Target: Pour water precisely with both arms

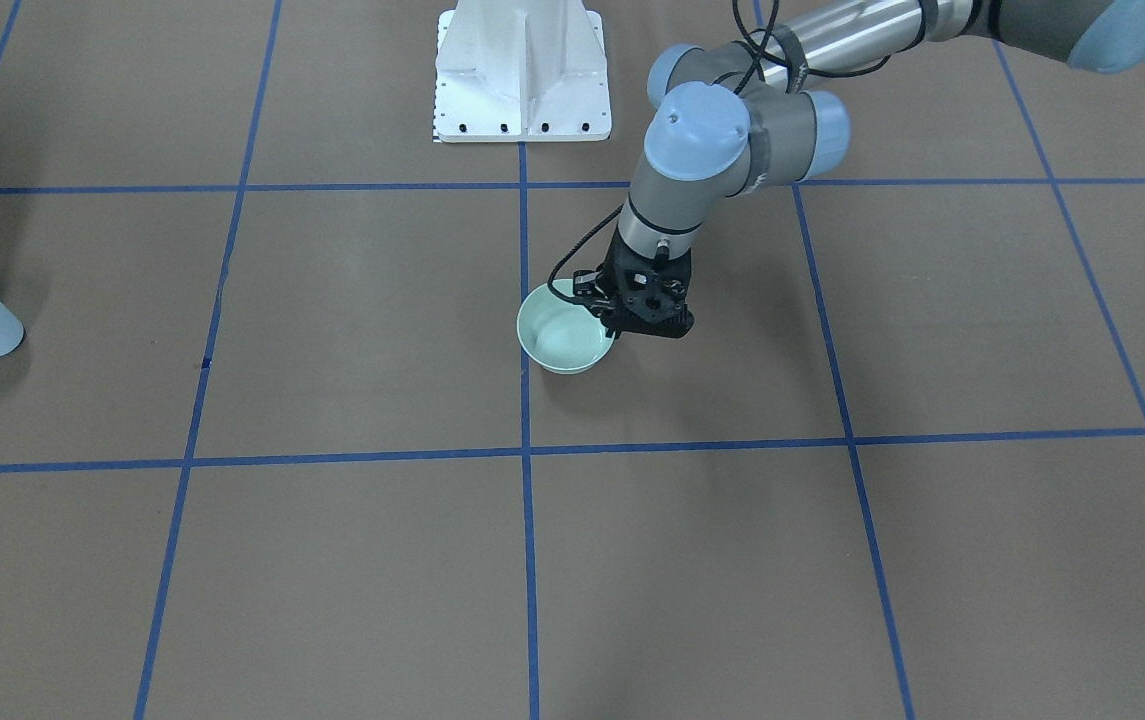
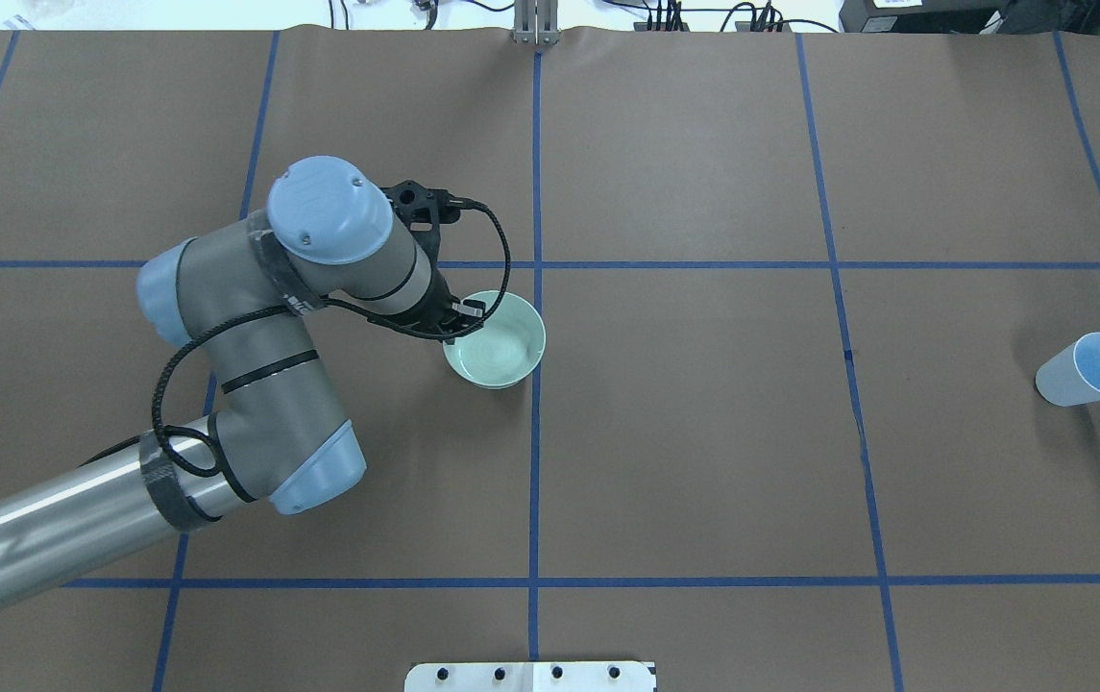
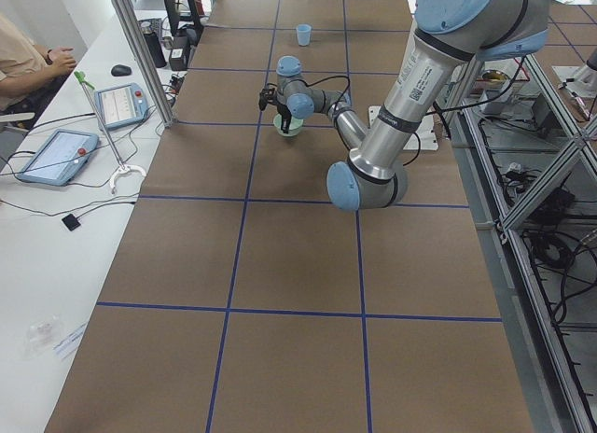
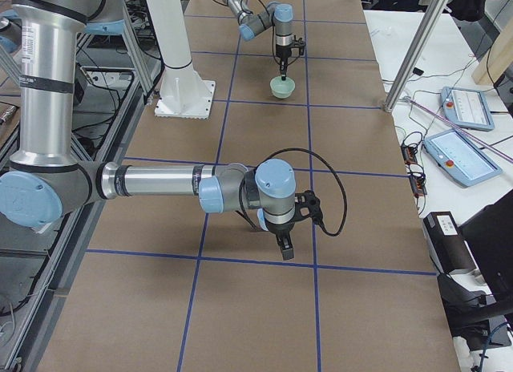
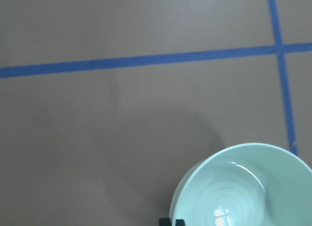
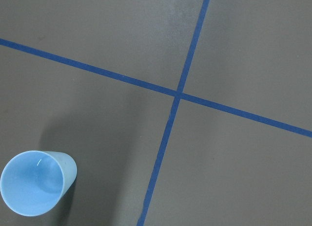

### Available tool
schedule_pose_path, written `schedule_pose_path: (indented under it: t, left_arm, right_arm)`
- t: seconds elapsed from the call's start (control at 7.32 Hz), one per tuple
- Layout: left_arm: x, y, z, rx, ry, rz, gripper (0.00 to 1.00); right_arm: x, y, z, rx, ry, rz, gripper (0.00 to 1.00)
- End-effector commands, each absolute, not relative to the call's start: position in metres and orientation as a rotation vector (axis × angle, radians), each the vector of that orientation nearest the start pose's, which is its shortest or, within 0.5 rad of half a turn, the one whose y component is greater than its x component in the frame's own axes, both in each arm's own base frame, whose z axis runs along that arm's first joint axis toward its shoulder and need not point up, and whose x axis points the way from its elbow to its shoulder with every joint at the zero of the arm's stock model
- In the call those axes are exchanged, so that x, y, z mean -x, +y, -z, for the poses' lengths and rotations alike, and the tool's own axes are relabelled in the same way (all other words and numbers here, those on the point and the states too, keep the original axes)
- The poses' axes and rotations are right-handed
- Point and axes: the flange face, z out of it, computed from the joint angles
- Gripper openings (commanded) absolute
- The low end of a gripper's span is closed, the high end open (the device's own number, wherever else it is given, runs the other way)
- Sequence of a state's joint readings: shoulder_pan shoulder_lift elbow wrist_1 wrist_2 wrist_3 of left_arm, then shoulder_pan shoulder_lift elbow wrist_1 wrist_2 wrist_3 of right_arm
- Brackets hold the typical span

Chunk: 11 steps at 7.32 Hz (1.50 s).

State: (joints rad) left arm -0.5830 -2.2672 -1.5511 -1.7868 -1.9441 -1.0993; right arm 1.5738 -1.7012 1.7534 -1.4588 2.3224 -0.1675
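Note:
A mint-green bowl (image 2: 501,344) is held upright just above the table's middle, also in the front view (image 1: 557,340). My left gripper (image 2: 458,327) points down at the bowl's rim on the robot's left side, its fingertips (image 5: 171,221) shut on that rim. A glint shows on the bowl's bottom (image 5: 222,216); I cannot tell whether it is water. A pale blue cup (image 2: 1089,369) stands upright far off on the robot's right. My right gripper (image 4: 286,245) hangs above the table, fingers down; I cannot tell whether it is open or shut. Its wrist view looks down on the cup (image 6: 36,182).
The white pedestal base (image 1: 522,75) stands at the robot's edge of the table. Blue tape lines cross the brown table top (image 2: 703,432). Beside the table, a side bench holds control tablets (image 3: 58,156), and a seated person (image 3: 23,55) is next to it.

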Motion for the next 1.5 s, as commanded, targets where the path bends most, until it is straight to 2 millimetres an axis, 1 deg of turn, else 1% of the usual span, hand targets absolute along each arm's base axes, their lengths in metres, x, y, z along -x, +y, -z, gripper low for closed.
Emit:
schedule_pose_path:
  t: [0.0,0.14,0.27,0.41,0.55,0.68,0.82,0.96,1.09,1.23,1.37]
  left_arm:
    - [-0.569,-0.464,-0.213,-0.142,0.929,-0.069,0.00]
    - [-0.575,-0.457,-0.212,-0.145,0.927,-0.076,0.00]
    - [-0.578,-0.454,-0.211,-0.144,0.930,-0.082,0.27]
    - [-0.580,-0.452,-0.211,-0.151,0.926,-0.081,0.91]
    - [-0.579,-0.452,-0.209,-0.169,0.922,-0.060,1.00]
    - [-0.569,-0.451,-0.200,-0.179,0.939,-0.054,1.00]
    - [-0.541,-0.454,-0.185,-0.191,0.956,-0.041,1.00]
    - [-0.502,-0.458,-0.188,-0.170,0.931,-0.075,1.00]
    - [-0.452,-0.448,-0.205,-0.200,0.889,-0.153,1.00]
    - [-0.392,-0.450,-0.233,-0.247,0.833,-0.208,1.00]
    - [-0.336,-0.458,-0.273,-0.282,0.770,-0.239,1.00]
  right_arm:
    - [-0.067,-0.446,-0.620,-0.219,-0.735,0.217,1.00]
    - [-0.067,-0.446,-0.619,-0.219,-0.735,0.216,1.00]
    - [-0.067,-0.447,-0.618,-0.219,-0.736,0.211,1.00]
    - [-0.067,-0.447,-0.618,-0.218,-0.736,0.210,1.00]
    - [-0.067,-0.447,-0.618,-0.218,-0.736,0.210,1.00]
    - [-0.067,-0.447,-0.617,-0.218,-0.738,0.204,1.00]
    - [-0.067,-0.448,-0.612,-0.215,-0.741,0.171,1.00]
    - [-0.066,-0.449,-0.607,-0.217,-0.750,0.141,1.00]
    - [-0.066,-0.451,-0.601,-0.219,-0.756,0.096,1.00]
    - [-0.064,-0.452,-0.591,-0.243,-0.781,0.052,1.00]
    - [-0.053,-0.455,-0.580,-0.246,-0.807,-0.005,1.00]
